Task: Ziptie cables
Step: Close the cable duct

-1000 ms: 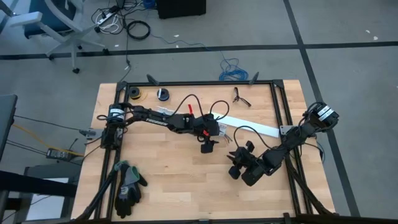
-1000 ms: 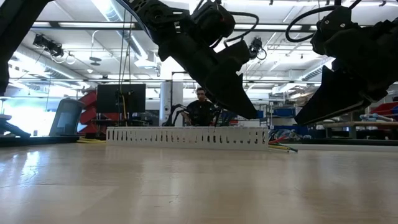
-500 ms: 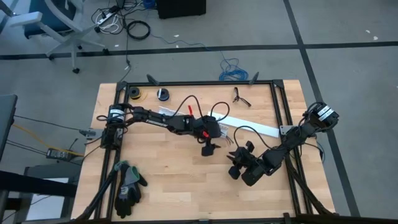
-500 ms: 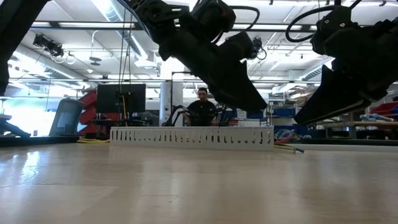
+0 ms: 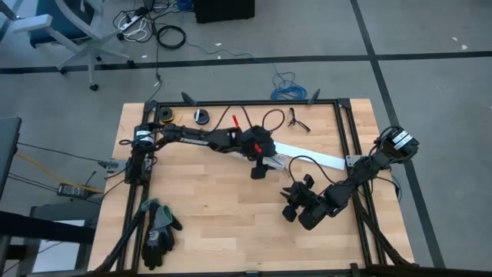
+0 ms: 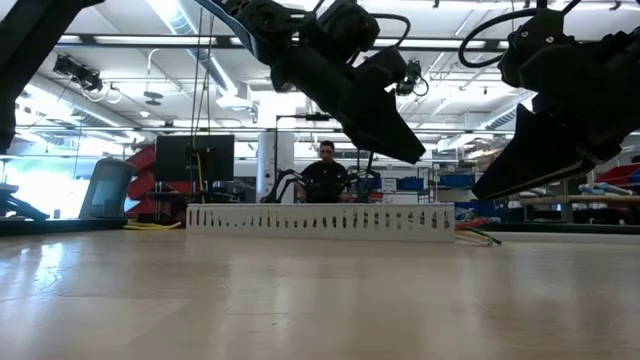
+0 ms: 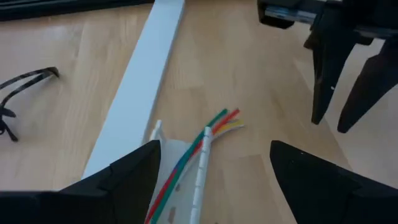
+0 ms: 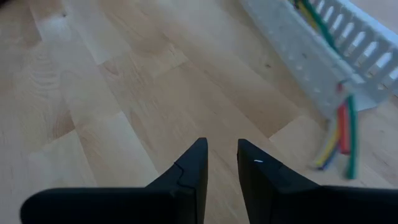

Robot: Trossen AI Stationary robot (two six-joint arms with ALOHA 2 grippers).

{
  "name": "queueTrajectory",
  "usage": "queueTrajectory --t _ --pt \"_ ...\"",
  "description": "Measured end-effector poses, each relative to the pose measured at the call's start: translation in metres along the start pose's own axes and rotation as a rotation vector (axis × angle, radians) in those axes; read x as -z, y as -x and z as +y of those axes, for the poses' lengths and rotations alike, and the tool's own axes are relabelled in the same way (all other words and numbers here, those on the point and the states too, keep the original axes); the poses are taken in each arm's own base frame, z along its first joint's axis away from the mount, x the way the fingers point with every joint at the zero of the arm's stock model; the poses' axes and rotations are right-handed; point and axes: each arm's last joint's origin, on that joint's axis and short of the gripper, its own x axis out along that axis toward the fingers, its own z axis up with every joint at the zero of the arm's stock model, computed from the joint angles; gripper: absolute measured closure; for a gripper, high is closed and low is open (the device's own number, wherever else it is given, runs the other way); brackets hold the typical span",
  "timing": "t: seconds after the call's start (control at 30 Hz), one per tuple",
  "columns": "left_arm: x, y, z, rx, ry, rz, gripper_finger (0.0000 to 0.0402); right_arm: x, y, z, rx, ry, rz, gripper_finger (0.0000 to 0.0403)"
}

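Cables (image 7: 198,144) lying in slotted white duct (image 7: 186,177) on table (image 5: 207,208), coloured ends (green, red, yellow) sticking out past duct's end onto bare wood. Same ends seen from right wrist view (image 8: 339,140), spilling from duct (image 8: 323,56) w/ green strand running along inside. Flat white strip (image 7: 140,93) lying beside duct, touching or nearly so at near end; can't tell which.

Left gripper (image 5: 259,170) raised above table over duct end, near middle, toward back edge. Fingers (image 7: 124,177) spread wide, released, nothing between them; cables and duct in the gap below. Low view: left arm (image 6: 345,75) hanging well clear of tabletop, duct (image 6: 320,219) standing on wood behind.

Right gripper (image 5: 293,206) hovering near right side, apart from cables. Fingers (image 8: 186,174) nearly together w/ narrow gap, empty, pointed at bare wood. Visible too in left wrist view (image 7: 342,74) beyond cable ends, not touching them.

Small cutters or pliers at back of table. Glove (image 5: 157,231) at front-left corner. Two tape rolls (image 5: 183,116) near back-left. Person (image 6: 322,175) seated in room behind.
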Motion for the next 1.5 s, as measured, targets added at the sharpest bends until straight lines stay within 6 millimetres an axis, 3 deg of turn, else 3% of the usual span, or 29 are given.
queueTrajectory --t 0.2,0.33,0.47,0.6,0.8,1.17,1.5 --pt "0.008 -0.009 0.017 0.036 0.027 0.027 0.0087 0.0 0.0 0.0 -0.001 -0.004 -0.002 0.0328" --pt "0.016 -0.012 0.014 0.069 0.059 0.093 0.0087 -0.001 -0.001 0.0 0.002 -0.012 -0.003 0.0327" --pt "0.013 -0.013 -0.001 0.134 0.093 0.093 0.0087 -0.001 -0.001 0.0 0.002 -0.009 -0.001 0.0328" --pt "0.008 -0.017 -0.028 0.167 0.055 0.099 0.0087 -0.001 -0.001 0.0 0.003 0.0 0.0 0.0328" --pt "0.005 -0.017 -0.063 0.071 -0.027 0.167 0.0087 0.0 -0.001 0.0 -0.005 0.004 0.013 0.0328" --pt "0.003 0.013 -0.069 -0.105 -0.049 0.315 0.0087 0.011 0.009 0.001 -0.025 -0.043 0.072 0.0328" --pt "0.016 0.055 -0.083 -0.168 0.033 0.265 0.0087 0.037 0.038 0.001 -0.034 -0.177 0.13 0.0328"
